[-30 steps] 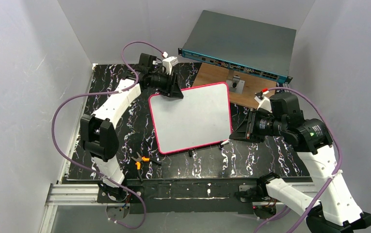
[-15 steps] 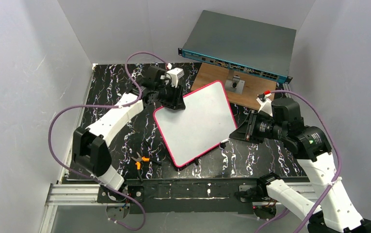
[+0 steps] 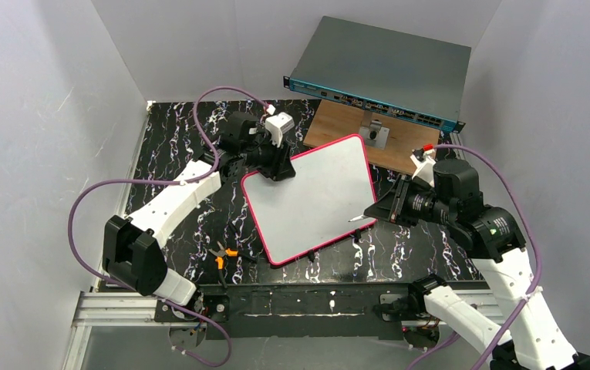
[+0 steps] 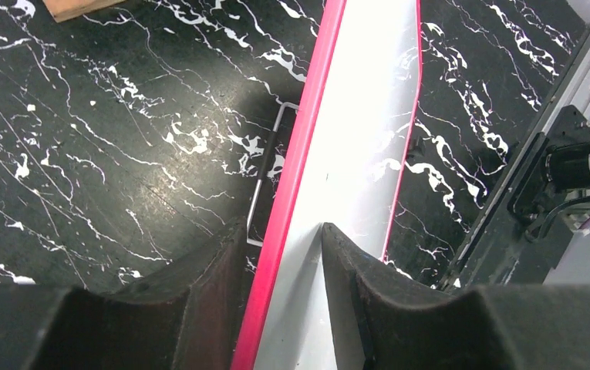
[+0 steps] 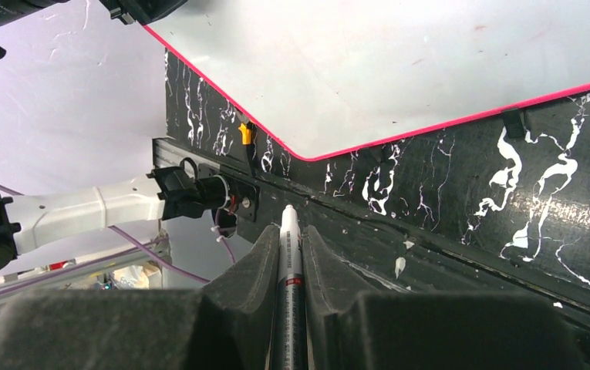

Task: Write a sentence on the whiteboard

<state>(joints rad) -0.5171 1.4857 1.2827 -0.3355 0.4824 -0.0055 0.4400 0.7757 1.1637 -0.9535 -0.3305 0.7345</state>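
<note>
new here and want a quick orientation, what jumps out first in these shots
The blank pink-framed whiteboard is held up above the black marble table, with the left gripper clamped on its far-left corner. From the right, the right gripper holds a marker pointing at the board's edge. Behind sits a grey-teal network switch.

whiteboard (image 3: 307, 199): held above table (image 3: 160, 131) | switch box (image 3: 388, 65): behind it | pliers (image 3: 224, 254): front-left of it

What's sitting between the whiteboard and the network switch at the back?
A brown wooden board with a small grey metal bracket on it fills that gap between the whiteboard and the network switch, shown in the top view.
</note>
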